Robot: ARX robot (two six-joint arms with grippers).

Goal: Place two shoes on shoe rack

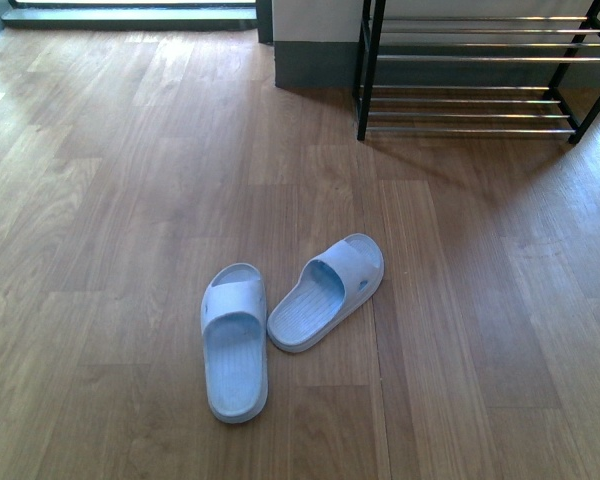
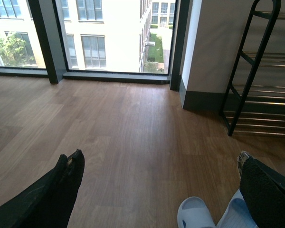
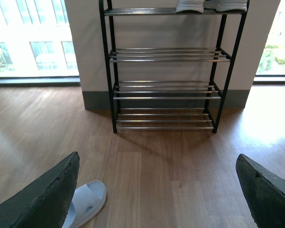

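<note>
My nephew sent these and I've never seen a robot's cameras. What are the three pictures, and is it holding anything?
This is a robot with two arms, each ending in a gripper. The front picture comes from a camera on its body: two pale blue slide sandals lie on the wooden floor, with the shoe rack beyond them. The other two come from cameras on the wrists. The dark shapes at their edges belong to the left gripper and the right gripper. Both are open and hold nothing. The right wrist picture also shows white soles on the rack's top tier.
</note>
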